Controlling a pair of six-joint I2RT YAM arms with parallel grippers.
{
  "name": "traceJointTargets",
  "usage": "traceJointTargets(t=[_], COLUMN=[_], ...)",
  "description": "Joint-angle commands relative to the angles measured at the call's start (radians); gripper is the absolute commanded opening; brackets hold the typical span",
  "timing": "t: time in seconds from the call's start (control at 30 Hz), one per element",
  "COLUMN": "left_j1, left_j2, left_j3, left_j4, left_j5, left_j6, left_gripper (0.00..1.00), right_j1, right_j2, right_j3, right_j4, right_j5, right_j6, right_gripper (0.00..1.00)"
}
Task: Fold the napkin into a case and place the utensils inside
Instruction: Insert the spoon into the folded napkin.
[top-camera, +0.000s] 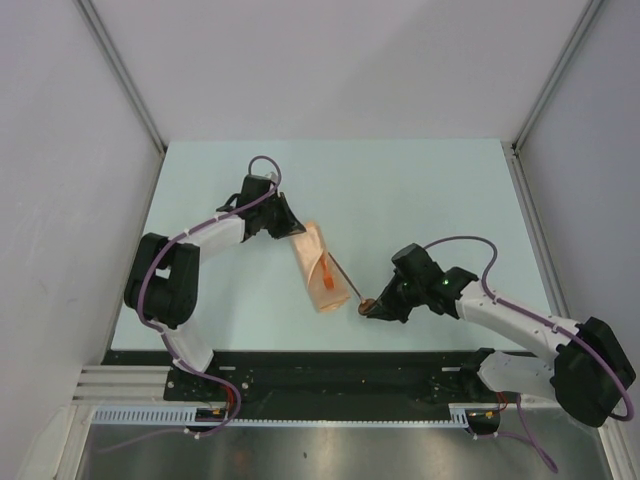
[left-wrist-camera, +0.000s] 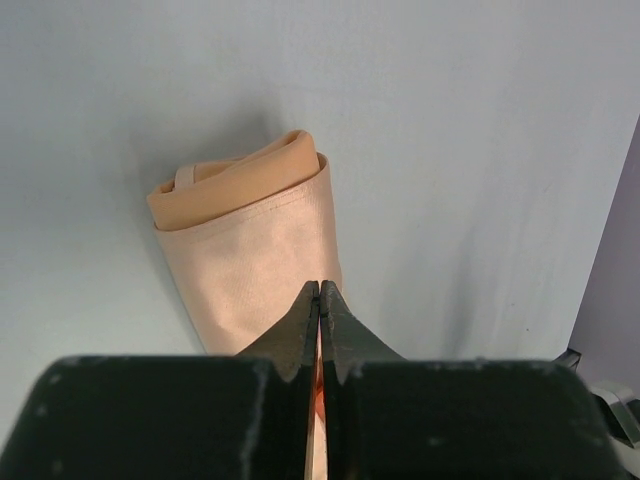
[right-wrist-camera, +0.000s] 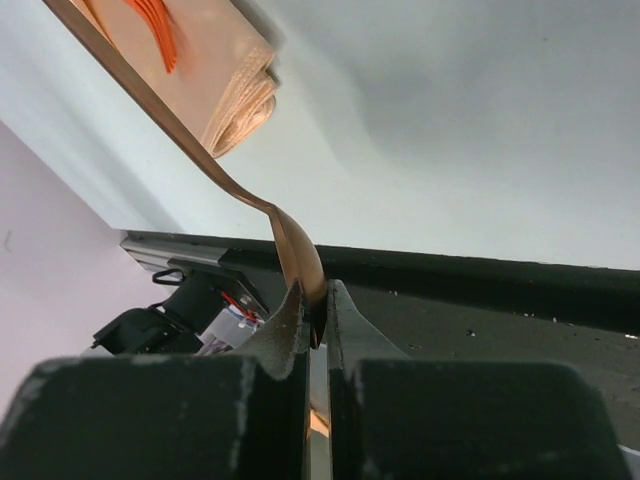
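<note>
The peach-orange napkin is folded into a narrow case (top-camera: 318, 268) lying mid-table, slanted. My left gripper (top-camera: 297, 232) is at its far end, jaws shut just above the cloth; in the left wrist view the case (left-wrist-camera: 245, 250) stretches away from the shut fingertips (left-wrist-camera: 320, 292). My right gripper (top-camera: 372, 306) is shut on the bowl end of the reddish-brown spoon (top-camera: 347, 282), whose handle reaches up-left onto the case. In the right wrist view the spoon (right-wrist-camera: 285, 230) curves up from the gripper (right-wrist-camera: 318, 300) toward the case (right-wrist-camera: 225, 60). The slimmer orange utensil (right-wrist-camera: 160, 25) lies on the case.
The pale table (top-camera: 430, 200) is walled at the left, right and back. The black base rail (top-camera: 330, 360) runs along the near edge, just beyond the spoon's held end in the right wrist view (right-wrist-camera: 480, 290).
</note>
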Motion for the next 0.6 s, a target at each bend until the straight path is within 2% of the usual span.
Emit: traceJointTargets(t=[0.0, 0.57], left_j1=[-0.008, -0.030], left_j2=[-0.014, 0.064], left_j3=[0.040, 0.095], left_j4=[0.001, 0.001], left_j5=[-0.015, -0.047], left_j6=[-0.022, -0.052], left_gripper=[0.02, 0.00], right_j1=[0.034, 0.083], right_j2=[0.021, 0.127], right_j3=[0.022, -0.006], right_j4=[0.028, 0.161], right_j5=[0.003, -0.047], right_j6=[0.029, 0.126], right_gripper=[0.00, 0.00])
